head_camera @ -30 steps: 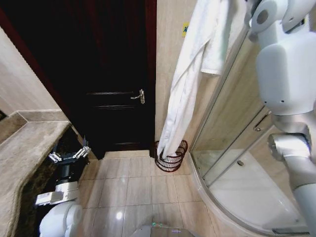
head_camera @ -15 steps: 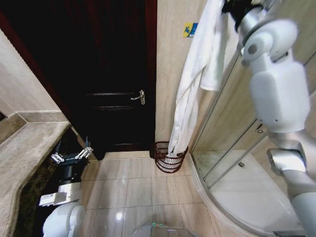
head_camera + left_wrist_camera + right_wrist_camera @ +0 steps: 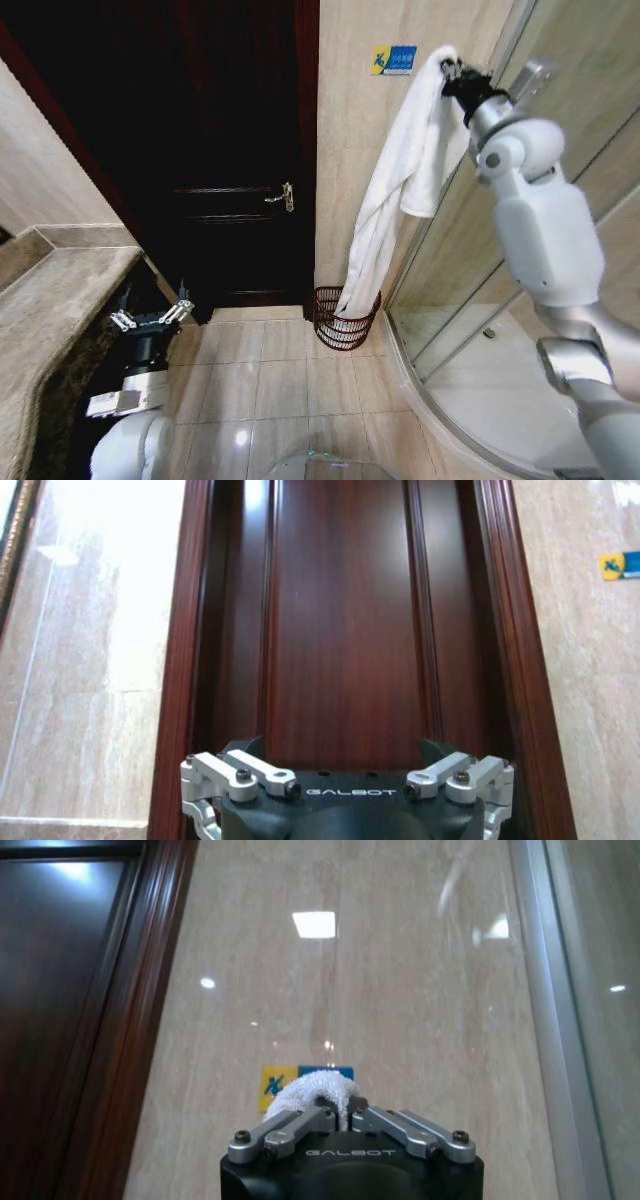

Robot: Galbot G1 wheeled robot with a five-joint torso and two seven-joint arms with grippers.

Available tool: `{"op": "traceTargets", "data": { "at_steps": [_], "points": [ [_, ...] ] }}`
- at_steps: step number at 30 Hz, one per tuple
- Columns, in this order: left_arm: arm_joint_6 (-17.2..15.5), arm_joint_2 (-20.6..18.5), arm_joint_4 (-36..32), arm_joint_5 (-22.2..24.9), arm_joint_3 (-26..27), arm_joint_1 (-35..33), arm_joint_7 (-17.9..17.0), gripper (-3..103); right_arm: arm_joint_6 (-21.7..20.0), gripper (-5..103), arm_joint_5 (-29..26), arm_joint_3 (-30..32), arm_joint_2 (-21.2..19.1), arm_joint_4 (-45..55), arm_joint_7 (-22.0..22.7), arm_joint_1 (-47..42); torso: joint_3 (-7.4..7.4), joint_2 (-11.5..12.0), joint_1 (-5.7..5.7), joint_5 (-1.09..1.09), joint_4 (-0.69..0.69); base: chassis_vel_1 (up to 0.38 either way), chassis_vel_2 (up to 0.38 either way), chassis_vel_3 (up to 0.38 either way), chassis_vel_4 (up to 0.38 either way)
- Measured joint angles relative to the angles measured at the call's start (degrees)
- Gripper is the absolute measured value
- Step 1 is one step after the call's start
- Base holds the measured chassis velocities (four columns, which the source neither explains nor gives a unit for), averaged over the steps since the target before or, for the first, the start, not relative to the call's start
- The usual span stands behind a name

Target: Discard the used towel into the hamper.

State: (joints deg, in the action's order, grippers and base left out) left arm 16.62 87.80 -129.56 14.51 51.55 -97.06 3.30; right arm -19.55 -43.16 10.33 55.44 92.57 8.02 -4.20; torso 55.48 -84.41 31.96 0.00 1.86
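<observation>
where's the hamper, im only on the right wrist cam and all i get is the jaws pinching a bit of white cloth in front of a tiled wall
Observer: The hamper stands on the floor at the foot of that wall, between the dark door and the shower enclosure.
Operator: how much towel is hanging
Observer: The towel hangs long from the right gripper, and its lower end reaches down into the hamper's mouth.
Operator: left arm in the way?
Observer: No. The left gripper is low on the robot's left beside the stone counter, jaws open, pointing at the door.
</observation>
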Motion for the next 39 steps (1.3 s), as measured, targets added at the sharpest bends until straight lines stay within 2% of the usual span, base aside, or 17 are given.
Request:
{"op": "traceTargets", "data": {
  "at_steps": [3,10,17,39],
  "points": [
    [1.0,0.5,-0.1,-1.0,0.0,-0.7,1.7,100,0.8,4,0.3,0.7,0.5,-0.4,0.0,-0.6,-0.75,1.4,-0.63,-0.01,0.0,0.0,0.0,0.0,0.0],
    [2.3,1.2,-0.3,-1.7,0.0,-1.2,2.9,100,1.1,4,0.3,1.0,1.0,-0.9,-0.1,-0.6,-2.02,3.8,-1.74,-0.01,0.0,0.0,0.0,0.0,0.0],
    [4.5,1.6,0.9,-1.7,0.3,-2.1,3.2,100,2.3,4,0.3,0.8,2.7,-2.4,0.6,0.3,-3.45,6.5,-2.98,0.0,0.0,0.0,0.0,0.0,0.0],
    [6.8,3.8,-0.5,-3.6,-0.5,-3.8,4.1,100,2.5,4,-1.5,-4.4,4.0,-7.3,1.3,7.7,-7.41,13.7,-6.26,-0.01,0.0,0.0,0.0,0.0,0.0]
  ]
}}
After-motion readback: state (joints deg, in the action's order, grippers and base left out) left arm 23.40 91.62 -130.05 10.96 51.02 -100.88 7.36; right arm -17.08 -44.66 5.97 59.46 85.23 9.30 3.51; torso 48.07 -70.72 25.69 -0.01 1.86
